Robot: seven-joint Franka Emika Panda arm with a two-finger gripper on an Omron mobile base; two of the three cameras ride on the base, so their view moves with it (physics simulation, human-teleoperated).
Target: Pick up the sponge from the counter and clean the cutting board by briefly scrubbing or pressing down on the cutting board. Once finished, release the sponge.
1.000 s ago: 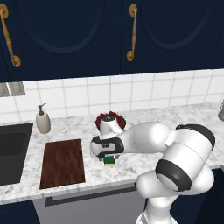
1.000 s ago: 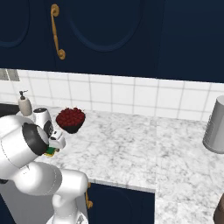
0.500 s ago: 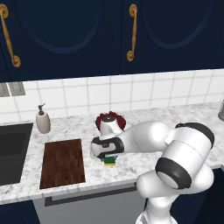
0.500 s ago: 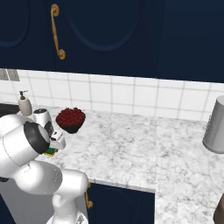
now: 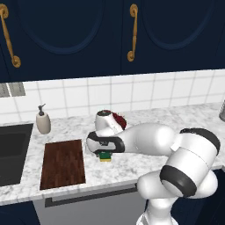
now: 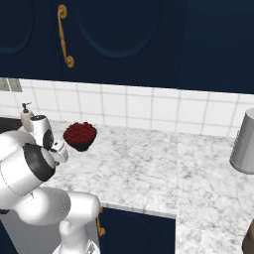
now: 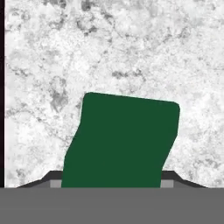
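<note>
Nearby, bowl (image 6: 80, 143) w/ red fruit (image 6: 80, 132); sponge (image 7: 122, 140) btwn jaws.

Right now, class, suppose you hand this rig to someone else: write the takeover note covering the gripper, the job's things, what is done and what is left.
Gripper: low over the sponge, fingers either side of it in the hand view; it is closed on it.
Sponge: held just off the counter, green side up, just right of the cutting board, not on it.
Cutting board: flat on the counter between the sink and the sponge.
Done: the approach to the sponge, grasp and lift.
Left: carry the sponge to the board, press or scrub on the board, release.
</note>
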